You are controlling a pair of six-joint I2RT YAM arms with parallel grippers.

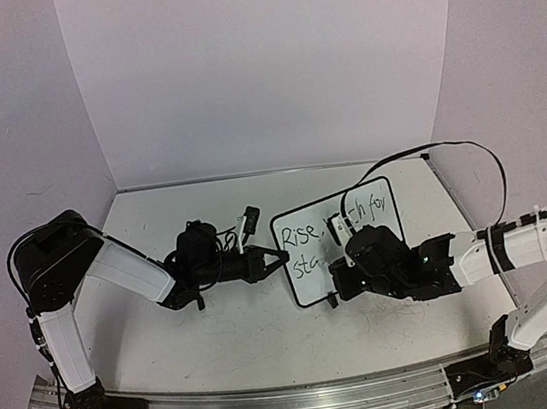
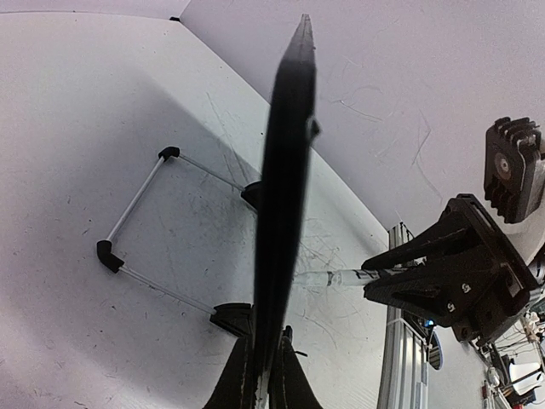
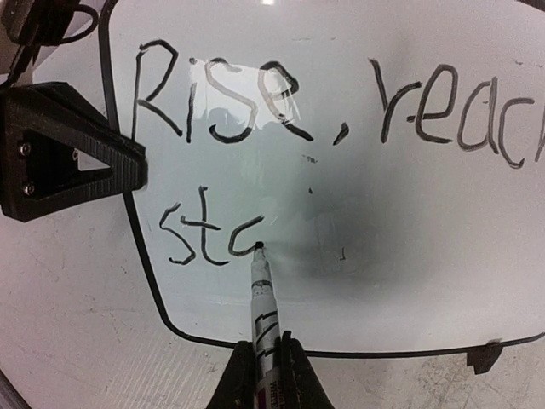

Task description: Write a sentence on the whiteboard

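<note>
**Writing in progress, second line under way.** The whiteboard [image 1: 315, 288] is standing propped on its wire stand [image 2: 136, 221] at the centre of the worktop [image 1: 219, 323] in the top view. The left pincer [image 1: 278, 257] is closed on the board's left edge and is steadying it. In the left wrist view the board is showing edge-on between the fingers. The right pincer [image 3: 266, 375] is gripping a marker [image 3: 262, 298] by its barrel at the lower middle of the right wrist view, and the black tip is touching the board surface. The sentence [image 3: 281, 94] is reading "Rise, reach for" along the top line, with "st" and a half-formed round letter at the lower left. The tip is resting at that letter's right end. By my judgement the last word is being spelled out, well past the halfway mark. The next move is calling for a short upstroke to close that letter. After that comes a step rightward into the blank area, with light pressure on the tip and the left pincer bracing the frame against the push.
</note>
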